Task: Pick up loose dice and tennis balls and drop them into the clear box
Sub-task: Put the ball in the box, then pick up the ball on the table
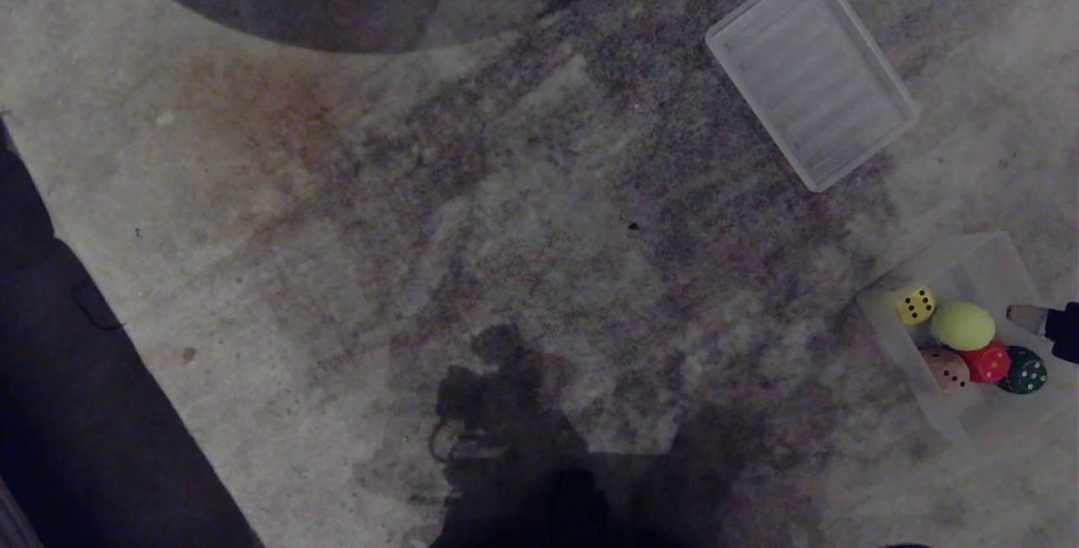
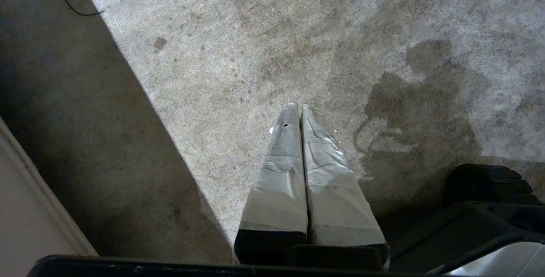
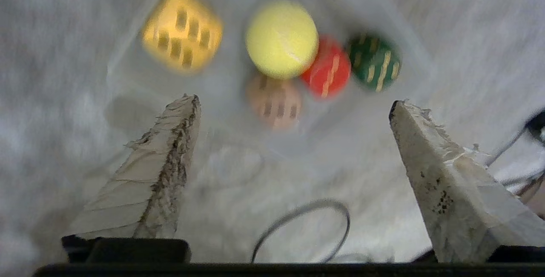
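**Right gripper wide and empty above the filled box**

Only the head view shows the flat ribbed translucent tray [image 1: 812,73] lying well apart from the small clear plastic box [image 1: 986,265]. Inside the box sit a yellow die [image 1: 915,305], a yellow-green tennis ball [image 1: 962,325], and peach [image 1: 946,369], red [image 1: 987,362] and dark green [image 1: 1023,370] dice. The right wrist view shows the right gripper [image 3: 294,102] spread wide, holding nothing. The left gripper [image 2: 296,107] hangs over stained concrete [image 2: 238,55], fingers pressed together.

We note the left claw [image 2: 298,108] with two tapered fingers wrapped in wrinkled grey tape on black bases, and the right claw [image 3: 294,102] with frayed, soiled whitish-taped fingers, thin grey cables looping nearby.
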Controlling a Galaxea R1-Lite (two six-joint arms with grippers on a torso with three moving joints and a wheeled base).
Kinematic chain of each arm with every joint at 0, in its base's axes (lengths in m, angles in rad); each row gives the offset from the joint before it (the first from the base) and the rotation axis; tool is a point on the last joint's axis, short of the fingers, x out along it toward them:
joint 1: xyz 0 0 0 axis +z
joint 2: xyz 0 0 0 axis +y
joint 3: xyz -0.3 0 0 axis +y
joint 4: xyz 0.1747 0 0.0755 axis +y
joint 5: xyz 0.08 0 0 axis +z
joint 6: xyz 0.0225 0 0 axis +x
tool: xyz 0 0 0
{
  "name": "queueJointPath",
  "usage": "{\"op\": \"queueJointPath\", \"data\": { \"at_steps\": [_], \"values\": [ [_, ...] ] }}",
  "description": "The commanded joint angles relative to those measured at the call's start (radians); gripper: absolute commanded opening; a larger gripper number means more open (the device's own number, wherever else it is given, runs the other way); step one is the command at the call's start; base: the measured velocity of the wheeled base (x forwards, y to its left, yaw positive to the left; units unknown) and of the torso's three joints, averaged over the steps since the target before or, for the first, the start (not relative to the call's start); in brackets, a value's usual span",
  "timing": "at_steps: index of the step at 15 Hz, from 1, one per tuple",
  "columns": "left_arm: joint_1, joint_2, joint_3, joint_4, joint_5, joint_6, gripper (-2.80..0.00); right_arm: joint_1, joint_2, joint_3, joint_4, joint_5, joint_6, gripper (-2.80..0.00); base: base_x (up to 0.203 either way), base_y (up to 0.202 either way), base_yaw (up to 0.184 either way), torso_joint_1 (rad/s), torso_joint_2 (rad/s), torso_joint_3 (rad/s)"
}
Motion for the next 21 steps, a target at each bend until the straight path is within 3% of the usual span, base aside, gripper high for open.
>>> {"op": "queueJointPath", "data": {
  "at_steps": [1,3,7,9,17,21],
  "values": [
    [0.000,0.001,0.002,0.000,0.000,0.000,-2.80,0.014,-0.118,0.082,0.000,0.007,-0.002,-2.80,0.000,0.000,0.000,0.000,0.00,0.000],
    [0.000,0.001,0.002,0.000,0.000,0.000,-2.80,0.062,-0.217,0.146,0.032,0.017,-0.010,-2.80,0.000,0.000,0.000,0.000,0.00,0.000],
    [0.000,0.001,0.002,0.000,0.000,0.000,-2.80,0.254,-0.450,0.296,0.143,0.015,-0.034,-2.80,0.000,0.000,0.000,0.000,0.00,0.000],
    [0.000,0.001,0.002,0.000,0.000,0.000,-2.80,0.308,-0.573,0.361,0.195,0.013,-0.036,-2.80,0.000,0.000,0.000,0.000,0.00,0.000],
    [0.000,0.001,0.002,0.000,0.000,-0.001,-2.80,0.414,-1.037,0.488,0.521,-0.065,-0.033,-2.80,0.000,0.000,0.000,0.000,0.00,0.000],
    [0.000,0.001,0.002,0.000,0.000,-0.002,-2.80,0.469,-1.264,0.508,0.573,-0.071,-0.012,-2.80,0.000,0.000,0.000,0.000,0.00,0.000]
  ]
}}
